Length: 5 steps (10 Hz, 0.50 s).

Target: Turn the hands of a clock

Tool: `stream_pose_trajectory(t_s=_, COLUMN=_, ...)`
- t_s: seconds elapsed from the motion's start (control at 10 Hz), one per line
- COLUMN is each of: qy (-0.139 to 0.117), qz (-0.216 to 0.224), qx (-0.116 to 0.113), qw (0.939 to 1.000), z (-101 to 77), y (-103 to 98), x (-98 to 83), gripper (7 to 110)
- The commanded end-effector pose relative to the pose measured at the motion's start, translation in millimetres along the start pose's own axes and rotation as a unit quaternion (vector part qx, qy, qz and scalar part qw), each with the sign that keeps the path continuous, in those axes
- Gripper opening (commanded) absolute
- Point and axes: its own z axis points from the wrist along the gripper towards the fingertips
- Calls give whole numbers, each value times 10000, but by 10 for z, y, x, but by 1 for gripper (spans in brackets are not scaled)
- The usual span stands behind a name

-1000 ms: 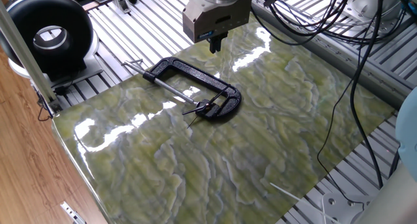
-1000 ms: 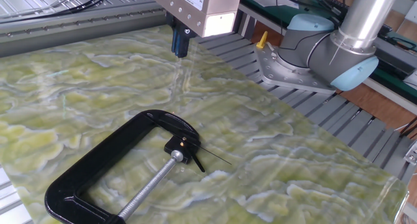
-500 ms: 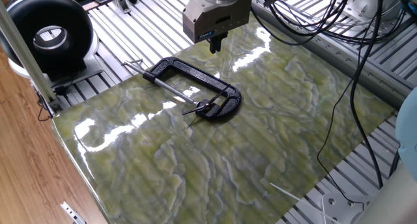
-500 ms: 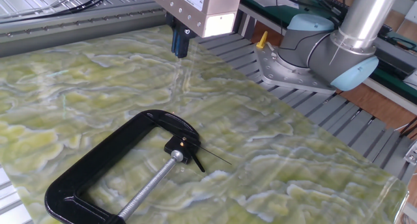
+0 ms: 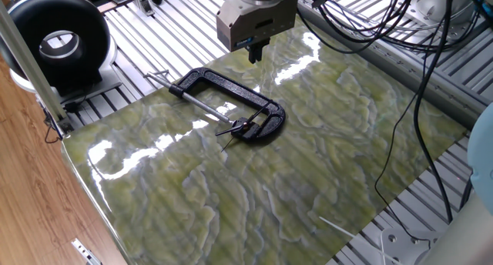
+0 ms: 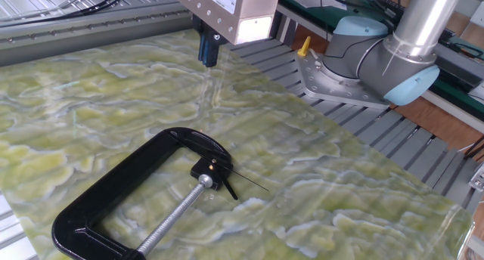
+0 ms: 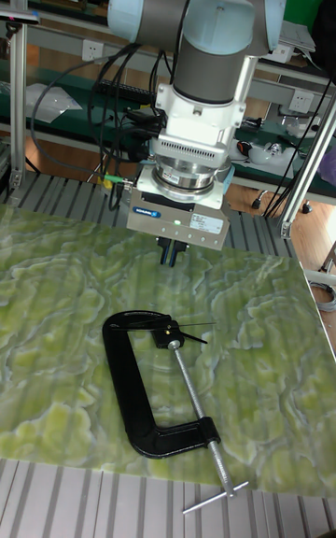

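Observation:
The clock [image 6: 212, 168] is a small black hub held in the jaw of a black C-clamp [image 6: 121, 192] lying on the green marbled board [image 6: 91, 101]. Its thin black hands [image 6: 240, 179] stick out from the hub toward the open board; they also show in one fixed view, hands [image 5: 228, 132], and in the tall view, hands [image 7: 192, 332]. My gripper [image 6: 208, 59] hangs above the board beyond the clamp's curved end, well clear of the clock [image 5: 241, 127]. Its dark fingers [image 7: 171, 253] are pressed together, shut on nothing. The gripper [image 5: 255, 55] points straight down.
A big round black ring with a grey centre [image 5: 58, 41] stands off the board's far left corner. Black cables [image 5: 416, 103] hang along the right side. The arm's base [image 6: 363, 60] sits beside the board. A thin white stick [image 5: 339, 225] lies near the front edge.

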Motion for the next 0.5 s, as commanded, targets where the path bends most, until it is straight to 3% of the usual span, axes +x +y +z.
stream_pose_trajectory(t_s=0.0, qy=135, qz=-89, qx=29, qw=9999, z=-12, y=-21, x=67, gripper=7)
stream_pose_trajectory(t_s=0.2, qy=397, qz=-79, qx=-136, qw=9991, z=-19, y=61, x=198, gripper=7)
stream_pose_trajectory(t_s=0.4, qy=447, qz=-141, qx=-224, qw=9987, z=-23, y=103, x=224, gripper=7)
